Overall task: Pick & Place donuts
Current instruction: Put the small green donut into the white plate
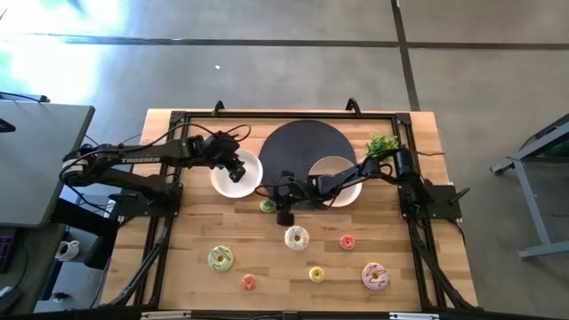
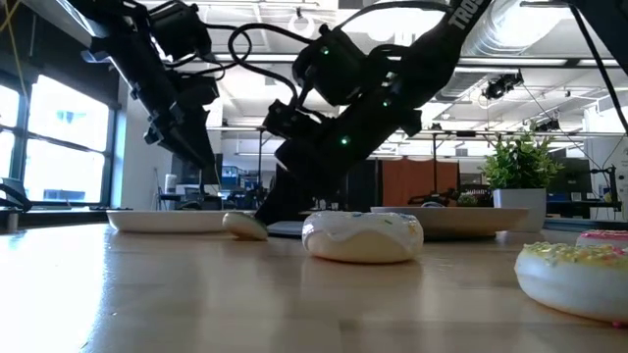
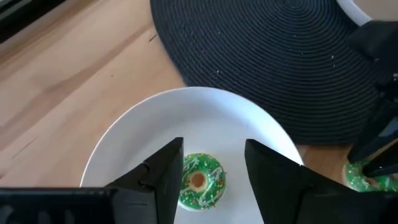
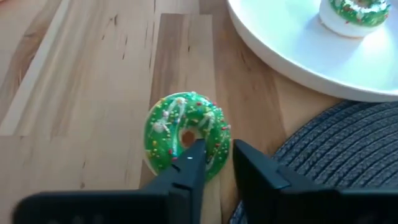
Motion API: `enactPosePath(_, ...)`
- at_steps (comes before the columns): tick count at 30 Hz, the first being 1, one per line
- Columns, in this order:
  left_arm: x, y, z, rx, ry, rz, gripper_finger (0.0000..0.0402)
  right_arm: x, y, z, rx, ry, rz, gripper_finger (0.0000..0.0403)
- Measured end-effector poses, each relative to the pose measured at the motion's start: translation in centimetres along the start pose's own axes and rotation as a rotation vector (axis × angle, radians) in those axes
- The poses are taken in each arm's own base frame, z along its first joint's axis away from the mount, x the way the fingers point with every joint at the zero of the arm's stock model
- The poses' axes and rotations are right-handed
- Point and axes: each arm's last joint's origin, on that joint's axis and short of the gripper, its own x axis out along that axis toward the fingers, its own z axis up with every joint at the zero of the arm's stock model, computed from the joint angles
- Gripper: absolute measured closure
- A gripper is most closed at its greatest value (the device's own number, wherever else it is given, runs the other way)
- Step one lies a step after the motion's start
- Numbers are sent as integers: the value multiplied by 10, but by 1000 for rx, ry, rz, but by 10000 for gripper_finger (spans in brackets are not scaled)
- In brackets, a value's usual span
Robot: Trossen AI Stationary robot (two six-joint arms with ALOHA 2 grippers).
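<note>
Jaws of the left gripper (image 3: 208, 180) are seen spread apart above a white plate (image 1: 237, 173), with a small green donut (image 3: 200, 180) lying on the plate between them, not pinched. Jaws of the right gripper (image 4: 214, 168) are held nearly together, a narrow gap remaining, and are set low over a second green donut (image 4: 185, 134) that rests on the wooden surface (image 1: 178, 258) just beside the plate and the edge of the black woven disc (image 1: 307, 151); whether this donut is touched cannot be told. A second white plate (image 1: 342, 178) is seen partly on the disc, under the right arm, and a small potted plant (image 1: 383, 144) stands near the far right corner. Further donuts are spread over the near part of the surface: a white one (image 1: 296, 237), a larger green one (image 1: 220, 259), a pink-orange one (image 1: 249, 282), a yellow one (image 1: 316, 274), a red one (image 1: 348, 242) and a larger pink one (image 1: 375, 276).
</note>
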Motion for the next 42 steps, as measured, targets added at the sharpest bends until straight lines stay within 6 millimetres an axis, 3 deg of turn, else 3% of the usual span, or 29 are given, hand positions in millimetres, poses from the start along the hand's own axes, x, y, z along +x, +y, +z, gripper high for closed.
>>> enactPosePath(5,0,0,0,-1,-2,0,231,0,1,1,-2,-5,46,395)
enactPosePath(17,0,0,0,-1,-2,0,231,-6,2,9,3,-57,31,395)
enactPosePath(26,-14,1,3,16,-62,-25,231,-14,0,43,-27,-163,-40,401)
enactPosePath(29,-26,2,5,22,-116,-36,231,-16,-10,58,-38,-201,-178,401)
enactPosePath(34,-51,6,8,10,-230,-56,231,-19,-42,81,9,-256,-285,402)
enactPosePath(37,-62,6,10,0,-290,-90,231,-14,-59,80,65,-251,-309,402)
enactPosePath(42,-71,8,8,-4,-320,-108,231,6,-76,58,115,-186,-279,402)
